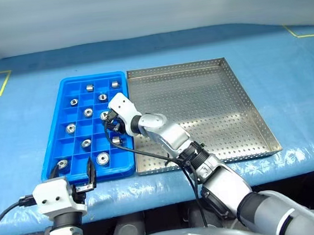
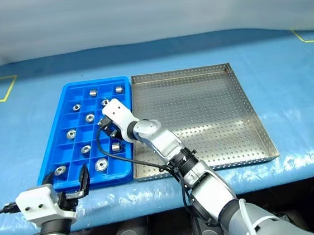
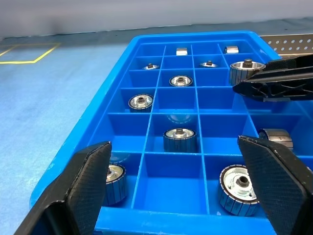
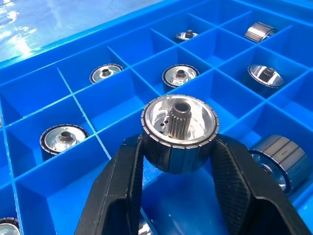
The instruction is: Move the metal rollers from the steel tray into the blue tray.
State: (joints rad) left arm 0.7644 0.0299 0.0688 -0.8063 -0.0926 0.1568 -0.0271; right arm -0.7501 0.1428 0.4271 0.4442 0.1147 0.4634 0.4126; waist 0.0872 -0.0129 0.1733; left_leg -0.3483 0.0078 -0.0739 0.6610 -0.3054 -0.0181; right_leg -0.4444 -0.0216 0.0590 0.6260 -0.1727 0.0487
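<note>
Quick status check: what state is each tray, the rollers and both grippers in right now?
steel tray: no rollers left in it.
blue tray: rollers sit in separate compartments, some compartments free.
held roller: clamped, above the blue tray.
right gripper: shut on the held roller.
left gripper: open, holding nothing.

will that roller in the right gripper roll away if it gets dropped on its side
Probably a little: the metal roller is round and rigid, so on its side it could roll. The blue tray walls should stop it quickly. Its ribbed rim likely helps the right gripper hold it without slipping.
</note>
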